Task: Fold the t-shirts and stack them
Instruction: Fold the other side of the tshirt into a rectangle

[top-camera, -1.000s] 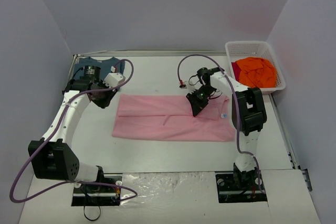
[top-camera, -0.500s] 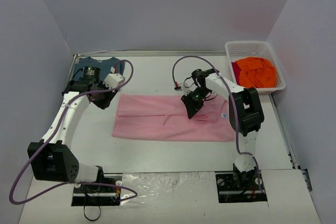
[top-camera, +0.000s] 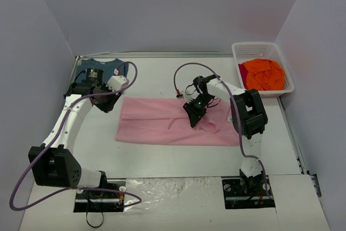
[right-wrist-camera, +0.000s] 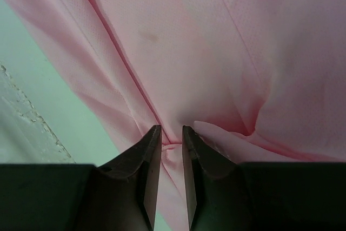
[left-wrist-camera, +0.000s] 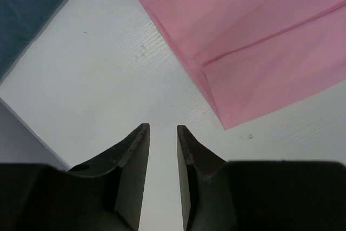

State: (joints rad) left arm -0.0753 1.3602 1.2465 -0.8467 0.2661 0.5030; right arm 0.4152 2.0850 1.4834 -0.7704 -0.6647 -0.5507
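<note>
The right tool [top-camera: 193,114] has slid leftward over the light pink t-shirt [top-camera: 157,125] since a second ago, and the cloth beneath it is now bunched into creases; the left arm has not shifted. The pink t-shirt lies folded into a long band across the middle of the counter [top-camera: 162,77].

In the right wrist view, the right tool [right-wrist-camera: 171,129] sits low on the shirt [right-wrist-camera: 216,52]. Its jaws are slightly parted, with a raised crease of the pink cloth in the narrow gap.

The left tool [top-camera: 104,103] hovers just off the shirt's left end. In the left wrist view its jaws [left-wrist-camera: 162,127] are a little apart with nothing between them, above bare counter.

The dark teal-blue t-shirt [top-camera: 105,64] lies at the far left corner. The orange t-shirt [top-camera: 263,74] sits crumpled in the white mesh basket [top-camera: 258,47] at the far right.
</note>
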